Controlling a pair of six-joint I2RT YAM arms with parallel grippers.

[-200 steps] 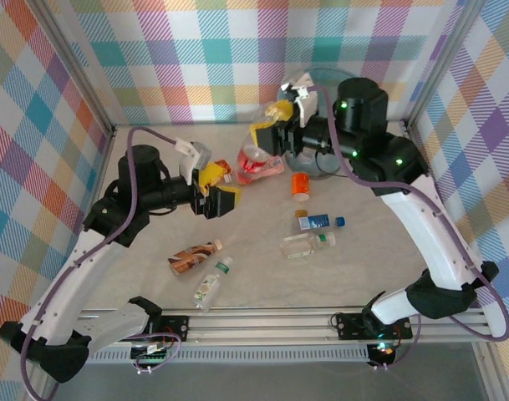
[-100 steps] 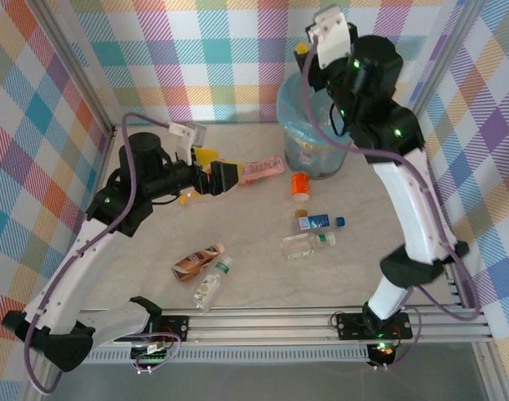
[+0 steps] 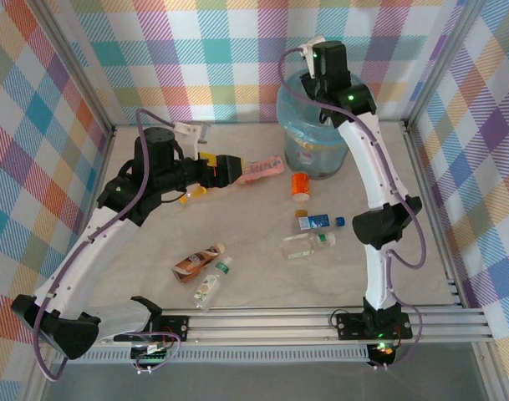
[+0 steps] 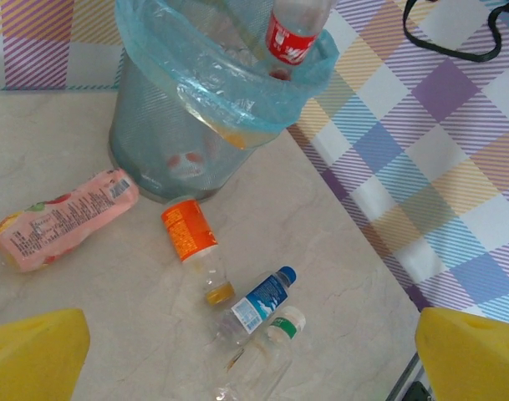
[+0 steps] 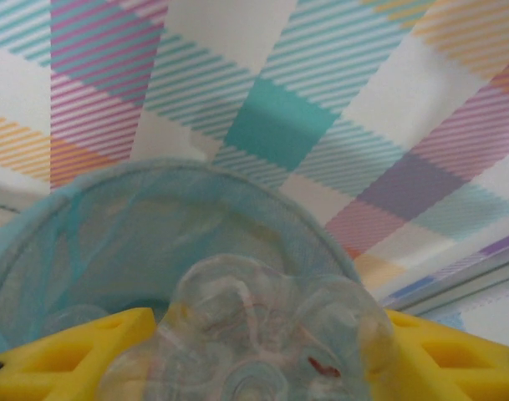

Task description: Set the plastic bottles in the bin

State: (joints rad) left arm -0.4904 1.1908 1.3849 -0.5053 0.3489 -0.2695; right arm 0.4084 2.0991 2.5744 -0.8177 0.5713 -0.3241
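Red-labelled bottle [image 4: 289, 35] hangs nearly upright over the bin [image 4: 145, 142]. Its lower end dips behind the blue bag's rim, and its top is cut off in the left wrist view. The right claw [image 5: 262, 355] is clamped on its blurred base. The left claw [image 3: 226, 170] gapes wide above the worktop [image 3: 363, 267], beside a pink bottle [image 3: 261, 168].

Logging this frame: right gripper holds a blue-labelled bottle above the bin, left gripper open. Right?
The bottle has a red label, not blue, as the left wrist view shows. The right gripper does hold it above the bin, and the left gripper is open.
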